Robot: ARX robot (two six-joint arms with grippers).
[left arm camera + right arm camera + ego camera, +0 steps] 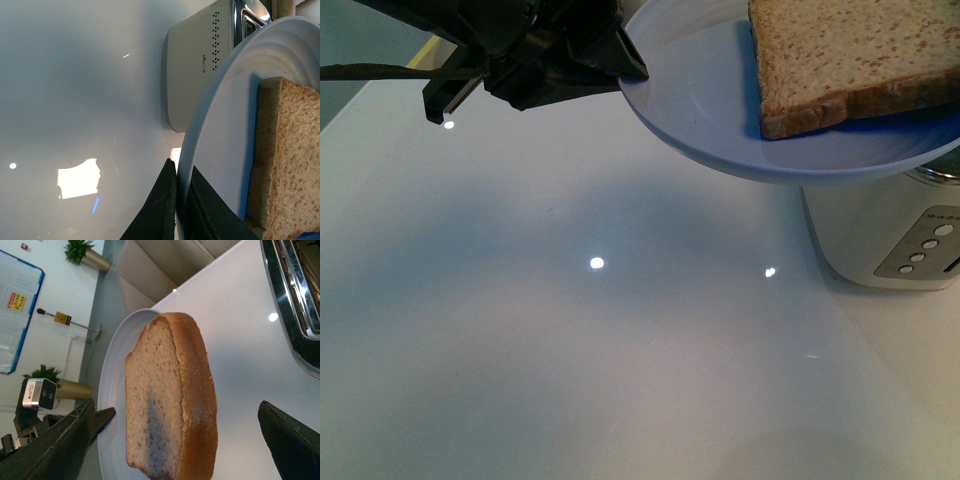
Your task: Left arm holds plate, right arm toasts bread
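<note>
left fingers (162,205) clamped on the rim of the plate (720,130), plate held up in the air partly over the white toaster (860,235), bread (840,60) lying flat on it, right fingers (60,445) spread wide either side of the slice, not touching, glossy worktop (570,350) below

Table (570,360): glossy white surface, dotted with bright light reflections.
Toaster (865,235): white with a chrome top, standing on the table's right side.
</note>
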